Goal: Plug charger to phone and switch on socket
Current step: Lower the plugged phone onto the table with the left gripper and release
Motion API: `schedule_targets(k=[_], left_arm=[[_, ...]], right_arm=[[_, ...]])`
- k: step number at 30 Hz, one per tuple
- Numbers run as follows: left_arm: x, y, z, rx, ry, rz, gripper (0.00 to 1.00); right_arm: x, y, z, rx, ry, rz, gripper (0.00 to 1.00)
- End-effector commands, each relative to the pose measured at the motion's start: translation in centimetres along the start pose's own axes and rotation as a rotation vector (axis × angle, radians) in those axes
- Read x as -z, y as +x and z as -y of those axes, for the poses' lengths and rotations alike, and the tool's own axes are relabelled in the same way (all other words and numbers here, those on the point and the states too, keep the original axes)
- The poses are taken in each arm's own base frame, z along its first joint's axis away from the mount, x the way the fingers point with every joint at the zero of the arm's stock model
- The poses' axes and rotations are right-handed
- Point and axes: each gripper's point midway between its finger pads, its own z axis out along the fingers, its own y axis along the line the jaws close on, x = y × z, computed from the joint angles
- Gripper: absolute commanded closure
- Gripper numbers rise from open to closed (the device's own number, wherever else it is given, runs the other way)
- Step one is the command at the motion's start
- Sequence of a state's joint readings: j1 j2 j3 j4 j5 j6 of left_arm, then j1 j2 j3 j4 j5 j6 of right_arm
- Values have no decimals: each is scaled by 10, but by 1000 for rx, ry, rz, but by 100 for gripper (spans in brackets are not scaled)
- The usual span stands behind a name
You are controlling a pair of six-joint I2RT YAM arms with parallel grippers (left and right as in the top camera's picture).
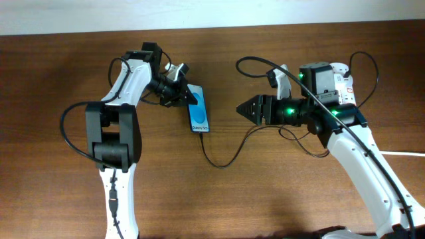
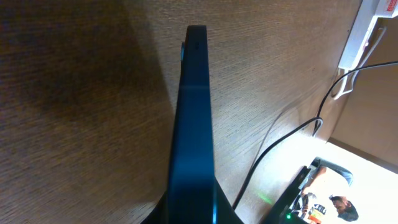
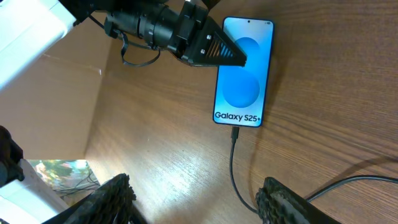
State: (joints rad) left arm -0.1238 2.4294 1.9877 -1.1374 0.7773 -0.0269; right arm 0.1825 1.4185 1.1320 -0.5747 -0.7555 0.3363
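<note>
Black charger [image 3: 233,163]: tip seated in the Galaxy S25+ phone [image 3: 242,71] held just above the tabletop.
Left tool [image 3: 231,57]: pinching the phone's edge.
Right tool [image 3: 198,198]: wide, empty.
Left to do: switch on the socket [image 2: 367,31].

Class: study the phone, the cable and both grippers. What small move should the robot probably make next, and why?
Probably open the left gripper to set the phone down: the charger already sits in the phone, which the left gripper holds just above the tabletop, while the right gripper looks open and empty.
</note>
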Motion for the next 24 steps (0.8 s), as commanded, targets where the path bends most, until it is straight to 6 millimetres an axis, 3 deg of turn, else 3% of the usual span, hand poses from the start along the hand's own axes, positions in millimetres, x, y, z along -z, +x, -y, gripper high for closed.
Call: schedule_targets(k=[1, 4, 10, 16, 21, 24], left_arm=[[-5, -2, -14, -16, -54, -4, 98], [-4, -1, -23, -11, -104, -8, 90], [-3, -1, -31, -12, -154, -8, 85], [-2, -1, -36, -12, -180, -7, 62], [0, -1, -45, -12, -237, -7, 58], [3, -1, -59, -12, -319, -6, 49]], right_arm=[[3, -3, 5, 4, 38, 13, 32], [3, -2, 7, 0, 46, 10, 32], [3, -1, 7, -3, 47, 7, 31], [4, 2, 10, -16, 59, -4, 31], [4, 3, 10, -18, 60, -6, 31], [4, 4, 13, -27, 74, -12, 31]])
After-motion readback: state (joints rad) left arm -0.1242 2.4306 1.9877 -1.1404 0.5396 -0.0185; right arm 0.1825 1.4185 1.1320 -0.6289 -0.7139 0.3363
